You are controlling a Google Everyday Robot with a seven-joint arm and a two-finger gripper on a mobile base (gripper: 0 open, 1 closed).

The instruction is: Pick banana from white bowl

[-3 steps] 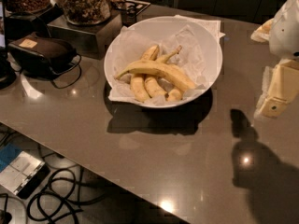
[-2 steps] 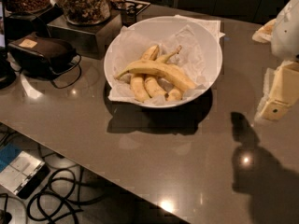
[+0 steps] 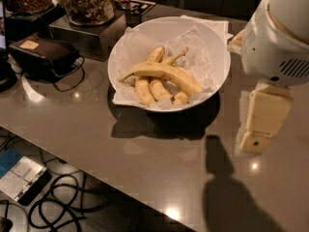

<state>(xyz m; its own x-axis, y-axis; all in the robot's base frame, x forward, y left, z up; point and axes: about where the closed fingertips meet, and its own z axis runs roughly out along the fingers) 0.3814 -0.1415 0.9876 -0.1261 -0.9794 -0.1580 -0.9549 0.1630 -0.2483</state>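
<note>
Banana lies across shorter bananas in paper-lined white bowl, mid-table. Gripper hangs right of bowl, apart from it, near its rim; it's open. Glass jars far left, black device left of bowl

You have no writing, brand, number or sign to read anywhere here. The small pale tag on the dark case at the left shows no legible marks. The pincer hangs at the right edge, above the table, and its pale casing carries nothing readable either.
</note>
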